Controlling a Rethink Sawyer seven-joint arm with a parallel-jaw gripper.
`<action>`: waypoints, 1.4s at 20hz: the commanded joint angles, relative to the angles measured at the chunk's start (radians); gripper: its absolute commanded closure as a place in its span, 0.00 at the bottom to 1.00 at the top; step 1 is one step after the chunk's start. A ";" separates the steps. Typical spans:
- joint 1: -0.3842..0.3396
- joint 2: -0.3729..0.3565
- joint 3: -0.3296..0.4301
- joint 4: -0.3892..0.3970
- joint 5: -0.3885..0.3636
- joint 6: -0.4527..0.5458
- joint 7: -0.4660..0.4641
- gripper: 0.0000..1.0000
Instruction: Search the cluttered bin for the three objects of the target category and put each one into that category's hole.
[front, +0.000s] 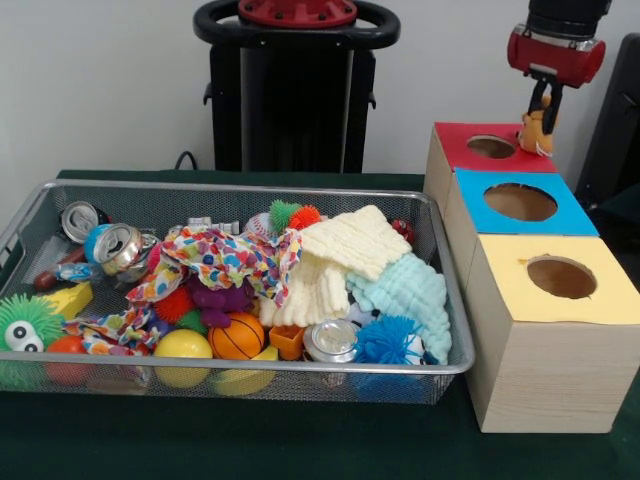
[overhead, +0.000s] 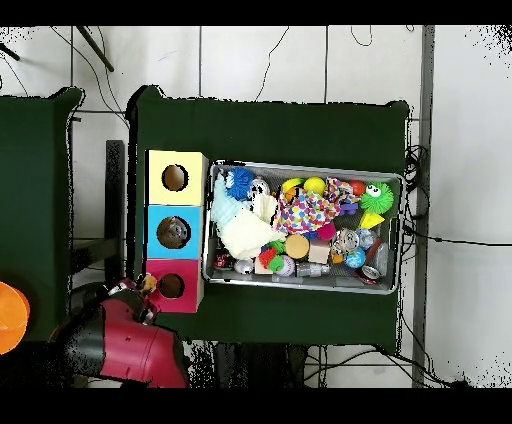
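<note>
The bin (front: 230, 187) is a silver wire-mesh basket on the green table, full of mixed clutter; it also shows in the overhead view (overhead: 300, 167). To its right stand three wooden boxes with a round hole each: red top (front: 462, 150), blue top (front: 480, 205), yellow top (front: 510, 290). My gripper (front: 541, 118) hangs over the far right edge of the red box, just beside its hole (front: 491, 147). It is shut on a small orange-brown toy (front: 535, 132). In the overhead view the gripper (overhead: 147, 285) is at the red box's (overhead: 185, 272) outer edge.
In the bin lie crushed cans (front: 118, 245), a flowered cloth (front: 225, 258), a cream cloth (front: 335, 255), a pale blue cloth (front: 410, 295), balls (front: 237, 336) and spiky toys (front: 385, 340). The black pedestal (front: 295, 100) stands behind the bin.
</note>
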 joint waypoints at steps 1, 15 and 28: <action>0.018 -0.010 -0.009 0.029 0.056 0.113 0.315 1.00; -0.026 -0.060 -0.011 0.082 0.035 0.106 0.260 1.00; -0.076 -0.098 -0.052 0.053 -0.013 0.194 0.208 1.00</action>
